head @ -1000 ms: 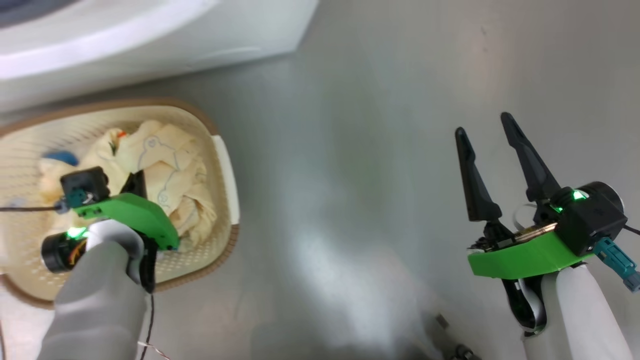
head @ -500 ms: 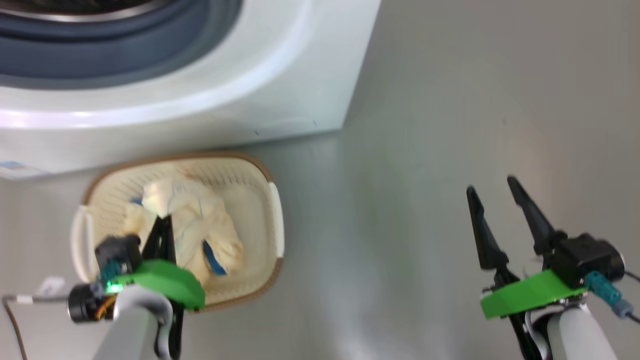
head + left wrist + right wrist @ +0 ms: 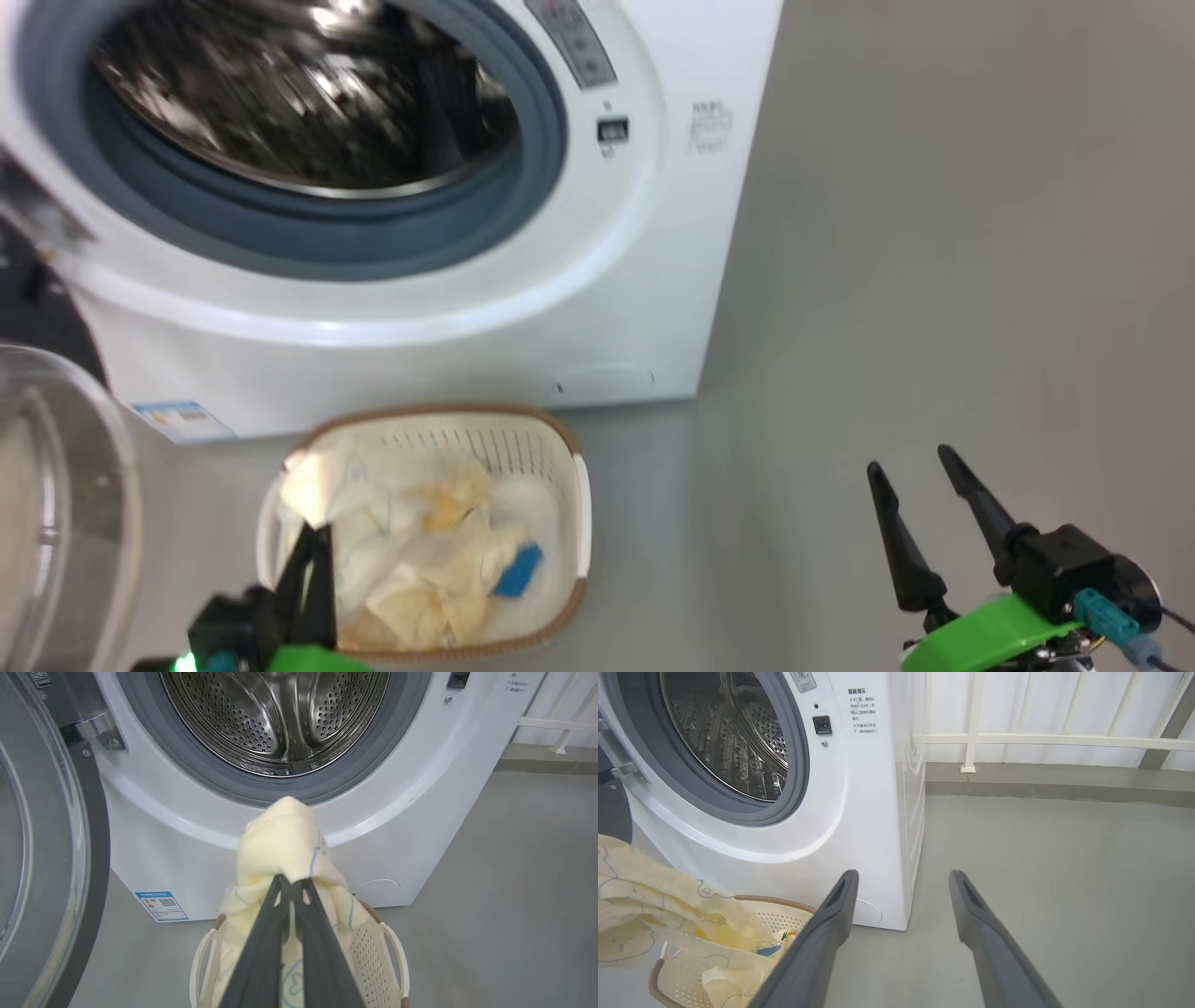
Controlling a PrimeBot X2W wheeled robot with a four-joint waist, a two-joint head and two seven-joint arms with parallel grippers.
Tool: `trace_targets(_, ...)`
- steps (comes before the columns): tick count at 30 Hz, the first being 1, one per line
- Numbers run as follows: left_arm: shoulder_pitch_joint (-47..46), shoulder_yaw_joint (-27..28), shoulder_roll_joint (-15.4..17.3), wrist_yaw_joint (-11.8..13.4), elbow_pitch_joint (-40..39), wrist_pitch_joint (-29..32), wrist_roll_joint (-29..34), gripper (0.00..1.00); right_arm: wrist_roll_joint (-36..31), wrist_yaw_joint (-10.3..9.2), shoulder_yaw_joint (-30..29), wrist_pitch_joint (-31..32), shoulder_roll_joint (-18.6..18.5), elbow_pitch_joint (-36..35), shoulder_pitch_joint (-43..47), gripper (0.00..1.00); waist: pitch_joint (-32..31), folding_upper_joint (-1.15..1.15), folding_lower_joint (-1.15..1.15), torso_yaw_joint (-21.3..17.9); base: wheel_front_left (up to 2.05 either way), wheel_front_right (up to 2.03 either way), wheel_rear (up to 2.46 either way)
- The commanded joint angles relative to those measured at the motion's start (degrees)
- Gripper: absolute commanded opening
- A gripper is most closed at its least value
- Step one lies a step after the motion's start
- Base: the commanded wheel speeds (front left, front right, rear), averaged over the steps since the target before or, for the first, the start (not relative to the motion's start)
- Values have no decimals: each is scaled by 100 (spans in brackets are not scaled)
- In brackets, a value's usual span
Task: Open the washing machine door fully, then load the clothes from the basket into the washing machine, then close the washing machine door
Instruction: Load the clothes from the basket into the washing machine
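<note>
- The washing machine (image 3: 448, 317) is a white front-loader standing on a grey floor (image 3: 934, 280). Its round mouth is uncovered, so the perforated steel drum (image 3: 280, 714) and the grey-blue gasket (image 3: 373, 238) around it are plainly seen.
- The washing machine door (image 3: 51, 858) is swung out at the left side of the machine (a metal hinge bracket joins it there). Its black rim and clear glass window are at the left edge of the left wrist view.
- The basket (image 3: 504, 448), cream-white with a brown rim and white handles, stands on the floor just in front of the machine, below the mouth.
- The clothes (image 3: 420, 569) lie as a pale cream-yellow heap inside the basket. One garment (image 3: 285, 835) with thin blue lines is drawn up out of the heap.
- The left gripper (image 3: 293, 880) is above the basket, its two dark fingers pressed together on a fold of this garment. A bunch of cloth stands over the fingertips, and the rest hangs down into the basket.
- The right gripper (image 3: 903, 873) has its fingers spread with nothing between them. It is over bare floor, well apart from the basket on the right.
- A small bright blue cloth piece (image 3: 516, 569) lies on the heap, near the right wall of the basket.
- A blue-and-white energy sticker (image 3: 161, 905) is at the lower left corner of the machine's front.
</note>
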Motion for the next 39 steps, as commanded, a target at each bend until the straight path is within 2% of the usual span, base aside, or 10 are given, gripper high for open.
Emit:
trace_targets(1, 101, 150, 124, 44, -290, -71, 72, 0, -53, 9, 171, 44, -1, -213, 71, 100, -715, 0, 0, 314, 0, 0, 0)
trace_targets(8, 617, 2, 229, 101, -908, 72, 150, 0, -52, 9, 274, 315, 8, -560, 364, 100, -1142, 0, 0, 325, 0, 0, 0)
trace_targets(16, 884, -38, 300, 192, -1425, 242, 146, 0, 9, 9, 304, 506, 9, -905, 559, 100, -1262, 0, 0, 287, 0, 0, 0)
trace_targets(39, 828, -74, 335, 321, -1689, 266, 94, 0, 74, 9, 282, 574, 10, -1068, 707, 100, -1245, 0, 0, 262, 0, 0, 0)
